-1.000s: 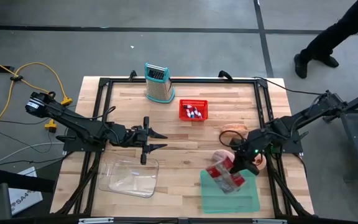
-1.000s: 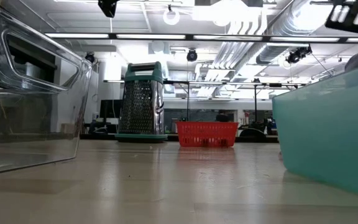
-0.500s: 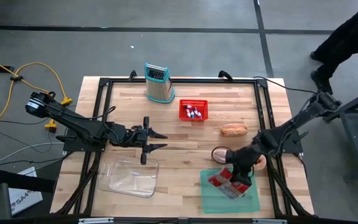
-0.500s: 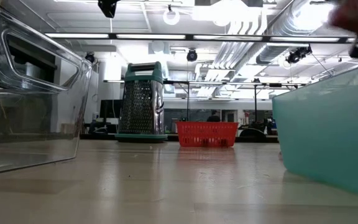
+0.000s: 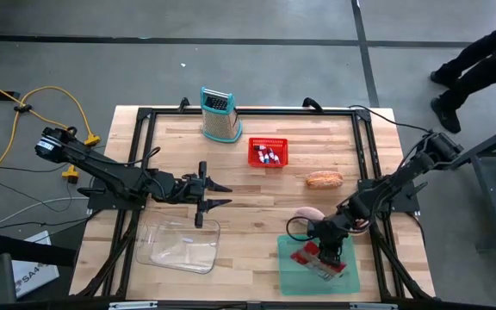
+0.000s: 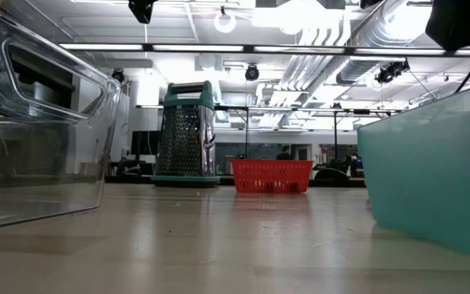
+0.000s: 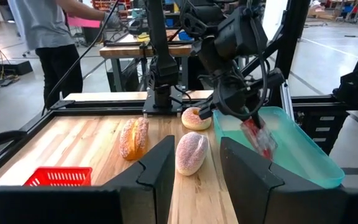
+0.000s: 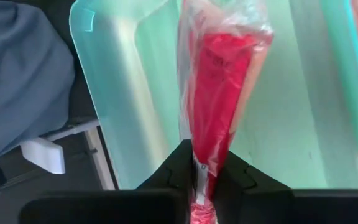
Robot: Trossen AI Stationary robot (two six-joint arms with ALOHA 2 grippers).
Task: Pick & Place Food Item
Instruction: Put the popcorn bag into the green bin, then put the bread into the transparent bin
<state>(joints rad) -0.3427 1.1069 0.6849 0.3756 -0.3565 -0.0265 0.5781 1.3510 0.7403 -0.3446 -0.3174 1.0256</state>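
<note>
A red food packet in clear plastic hangs over the teal tray at the table's near right, with my right gripper shut on it. The right wrist view shows the packet reaching down into the tray. My left gripper stands open and level at mid-left, pointing toward the table's right, with nothing between its fingers. From its wrist view the packet dangles inside the tray. My right gripper pinches the packet's upper end between its two fingers. The fingers slant down from above and from the table's right. The packet hangs tilted below them, inside the tray's walls. I cannot tell whether its lower end touches the tray floor.
A long bread roll, a pink sugared bun and a donut lie on the wood beyond the tray. A red basket and a grater stand at the far side. A clear container sits near left.
My right gripper has gone down and toward the table's near edge, tipping to point more steeply downward, still shut on the packet. The packet has moved from above the tray's far edge down into the tray.
</note>
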